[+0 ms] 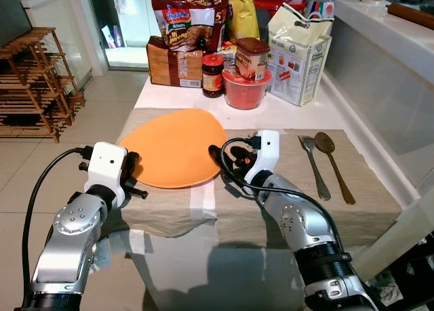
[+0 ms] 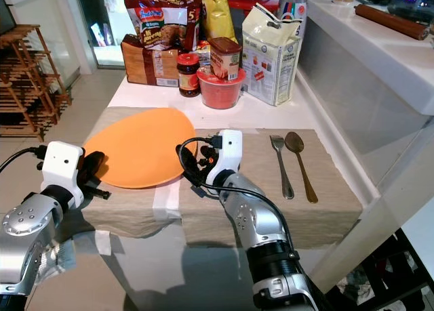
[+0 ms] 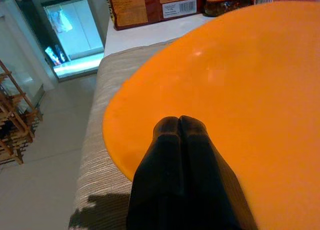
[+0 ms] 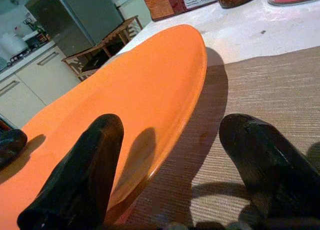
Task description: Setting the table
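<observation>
Arms low, L tool (image 3: pixel 179 127) pinched on orange plate (image 1: pixel 178 145) edge (R tool (image 4: pixel 175 165) wide astride rim).

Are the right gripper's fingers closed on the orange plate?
No, the right gripper is open, one finger over the orange plate, the other over the placemat.

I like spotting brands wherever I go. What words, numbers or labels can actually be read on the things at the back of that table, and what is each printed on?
"Indomie" on the red noodle multipack.
"5" near that pack's upper right corner.
Brown packet: barcode and print too small to read.
Dark jar label: blurred.
Brown canister label: blurred.
White paper bag: printing too small to read.
Yellow bag: no legible text.
</observation>
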### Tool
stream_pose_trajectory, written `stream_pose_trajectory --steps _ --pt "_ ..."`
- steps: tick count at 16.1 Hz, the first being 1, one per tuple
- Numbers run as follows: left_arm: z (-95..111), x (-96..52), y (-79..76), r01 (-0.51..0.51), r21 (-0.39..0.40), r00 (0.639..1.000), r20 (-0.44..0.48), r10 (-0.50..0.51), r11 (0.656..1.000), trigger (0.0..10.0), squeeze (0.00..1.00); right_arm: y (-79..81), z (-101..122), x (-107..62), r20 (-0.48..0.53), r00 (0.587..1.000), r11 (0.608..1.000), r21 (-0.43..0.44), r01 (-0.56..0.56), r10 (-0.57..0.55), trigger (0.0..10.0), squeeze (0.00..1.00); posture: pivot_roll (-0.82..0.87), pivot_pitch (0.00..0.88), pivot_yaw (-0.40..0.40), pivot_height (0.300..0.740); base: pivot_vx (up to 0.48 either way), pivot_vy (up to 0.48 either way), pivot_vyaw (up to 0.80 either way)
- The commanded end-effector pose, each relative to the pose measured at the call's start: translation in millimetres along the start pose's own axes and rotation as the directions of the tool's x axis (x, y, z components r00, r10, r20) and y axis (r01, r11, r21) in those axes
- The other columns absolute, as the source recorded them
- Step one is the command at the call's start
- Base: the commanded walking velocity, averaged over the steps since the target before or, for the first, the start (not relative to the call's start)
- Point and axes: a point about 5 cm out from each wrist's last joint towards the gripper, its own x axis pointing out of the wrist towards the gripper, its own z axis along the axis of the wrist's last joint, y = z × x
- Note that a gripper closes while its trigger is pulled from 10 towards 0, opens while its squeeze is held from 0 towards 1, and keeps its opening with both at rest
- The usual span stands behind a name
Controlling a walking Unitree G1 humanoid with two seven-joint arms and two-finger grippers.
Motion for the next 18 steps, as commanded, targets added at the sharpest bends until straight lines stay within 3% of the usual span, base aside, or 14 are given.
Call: stream_pose_trajectory --steps 1,2,18 --pt "-29 -0.3 -15.2 0.054 -0.039 0.987 -0.146 -0.060 0.998 10.0 0.00 5.1 -4 6.1 -0.033 0.999 1.000 -0.022 -0.022 0.021 10.0 0.00 0.07 0.000 -0.026 0.736 0.000 0.000 0.00" --pt "-28 -0.6 -15.7 0.054 -0.042 0.988 -0.143 -0.060 0.998 10.0 0.00 5.4 -4 7.9 -0.024 1.000 1.000 -0.023 -0.013 0.012 0.0 0.00 0.07 0.000 -0.028 0.736 0.000 0.000 0.00" --pt "-8 4.5 -19.6 0.087 -0.034 0.994 -0.070 -0.089 0.996 10.0 0.00 -2.5 -5 4.0 0.007 1.000 0.998 -0.057 0.029 -0.029 0.0 0.00 0.06 0.000 -0.024 0.736 0.000 0.000 0.00"
